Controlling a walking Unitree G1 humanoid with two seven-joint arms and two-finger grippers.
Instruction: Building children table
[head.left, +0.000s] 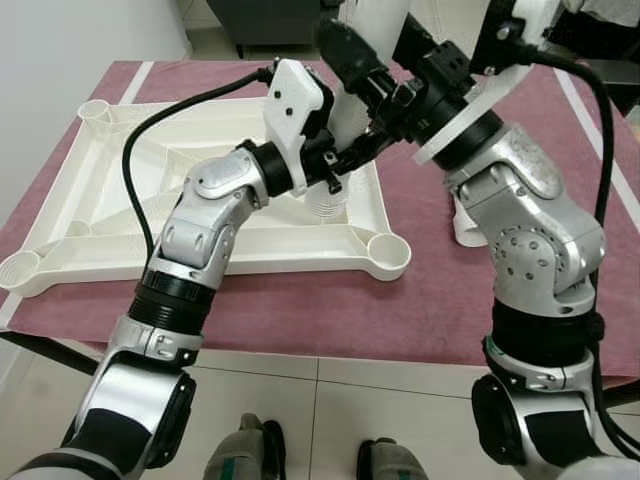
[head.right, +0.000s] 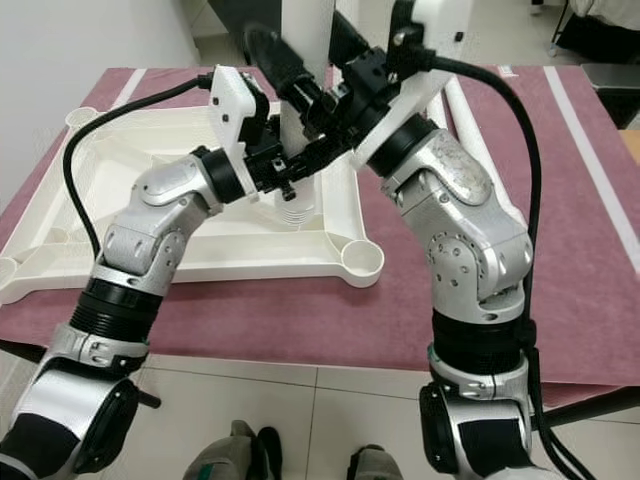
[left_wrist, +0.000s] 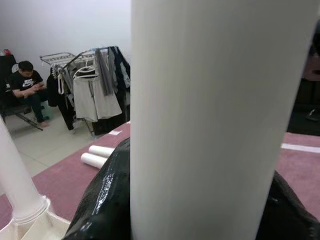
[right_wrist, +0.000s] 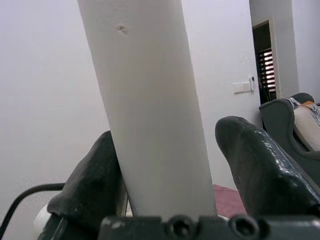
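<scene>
The white children's table top (head.left: 250, 245) lies upside down on a maroon mat, with round leg sockets (head.left: 388, 252) at its corners. A white tube leg (head.right: 305, 30) stands upright over the top's right side. Its ribbed lower end (head.left: 327, 200) is close to the surface; I cannot tell if it touches. My left gripper (head.left: 345, 160) is shut on the leg low down, with black fingers (left_wrist: 100, 200) pressed on both sides. My right gripper (head.left: 350, 55) straddles the leg higher up. One of its fingers (right_wrist: 90, 175) touches the leg and the other stands slightly off.
Another leg (left_wrist: 20, 185) stands in a socket. Two spare legs (left_wrist: 97, 155) lie on the mat (head.left: 420, 310), one (head.left: 465, 225) by my right arm. A seated person (left_wrist: 27, 85) and a clothes rack (left_wrist: 92, 85) are farther off. A person's feet (head.left: 245, 450) stand at the table's front edge.
</scene>
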